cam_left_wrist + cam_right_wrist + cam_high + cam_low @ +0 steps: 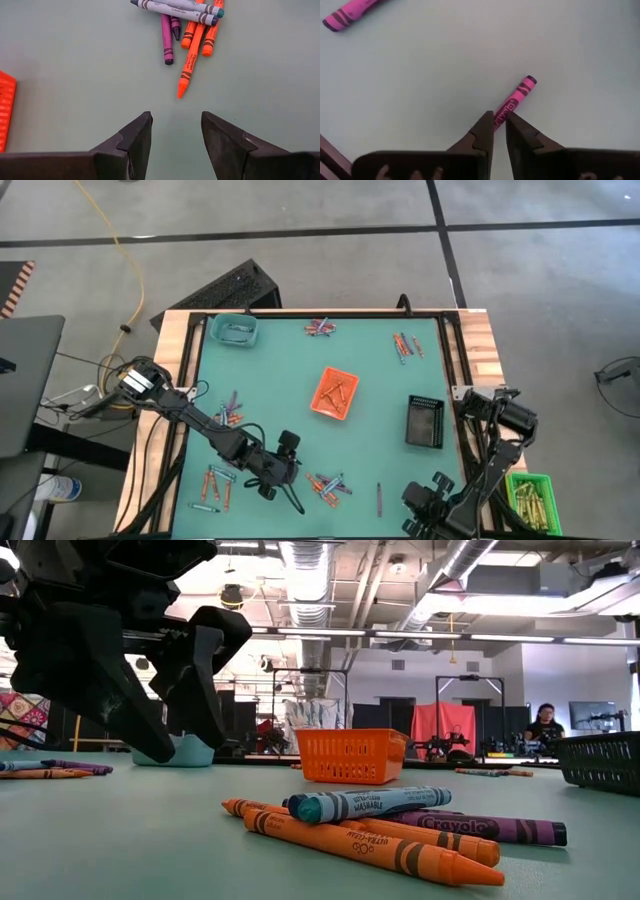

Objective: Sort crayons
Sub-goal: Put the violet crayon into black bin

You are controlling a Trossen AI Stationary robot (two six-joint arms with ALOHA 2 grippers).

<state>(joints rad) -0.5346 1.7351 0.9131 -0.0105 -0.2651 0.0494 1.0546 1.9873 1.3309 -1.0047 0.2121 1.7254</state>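
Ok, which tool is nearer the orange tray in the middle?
Left. The left tool hangs open below and left of the orange tray, beside the crayon pile. The right tool is farther, at the near right corner.

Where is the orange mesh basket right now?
In the high view, the orange mesh basket sits near the middle of the green table, left of the black mesh basket and beyond the crayon pile by the left gripper.

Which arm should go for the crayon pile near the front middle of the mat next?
Left. The left gripper hangs open just short of the crayon pile, empty. The right gripper sits at the front right corner, jaws narrowed around a pink crayon.
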